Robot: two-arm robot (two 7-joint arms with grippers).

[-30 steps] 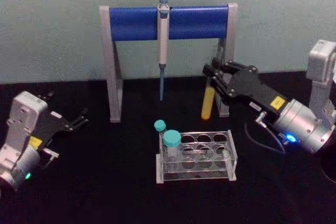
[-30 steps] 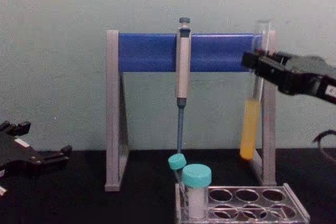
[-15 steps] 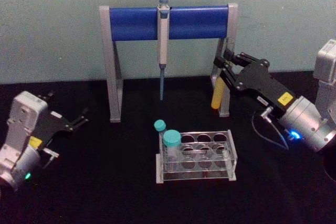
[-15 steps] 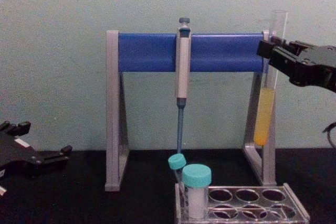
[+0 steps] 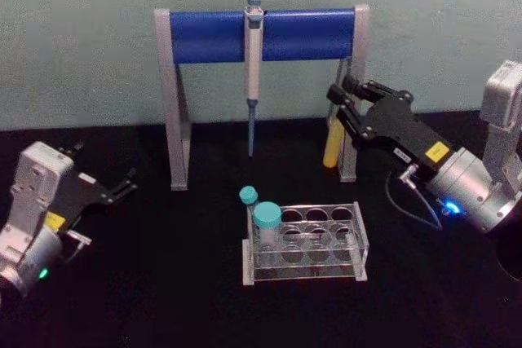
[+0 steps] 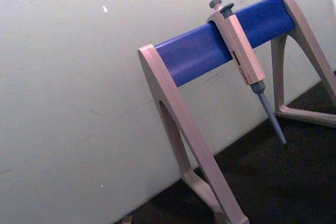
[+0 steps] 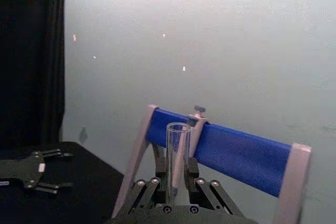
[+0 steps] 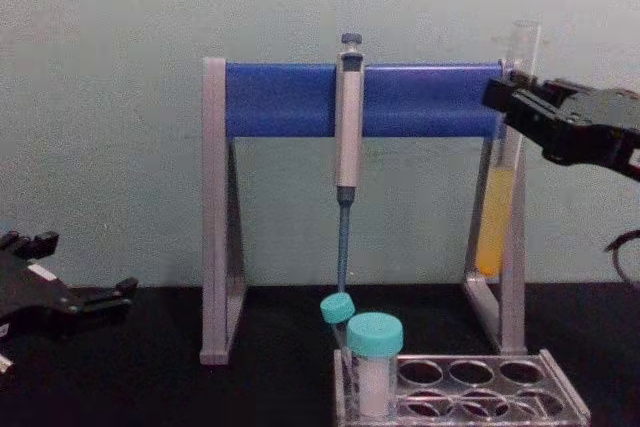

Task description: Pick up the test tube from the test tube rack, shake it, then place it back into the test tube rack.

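My right gripper (image 5: 342,109) is shut on the test tube (image 5: 330,149), a long clear glass tube with yellow liquid in its lower part. It holds the tube roughly upright in the air, in front of the stand's right leg and well above the table. The chest view shows the tube (image 8: 497,219) hanging below the right gripper (image 8: 512,107), and its open mouth (image 7: 178,128) rises between the fingers in the right wrist view. The test tube rack (image 5: 351,244) sits low on the black table, nearer to me and to the left of the tube. My left gripper (image 5: 121,186) rests open at the far left.
A grey-and-blue pipette stand (image 5: 208,37) stands at the back with a pipette (image 5: 254,63) hanging from its bar. Two teal-capped vials (image 5: 267,217) occupy the rack's left end. The black table has free room on both sides of the rack.
The right gripper carried the test tube right and upward from a tilted pose, then shifted it slightly back left. The left arm has not moved.
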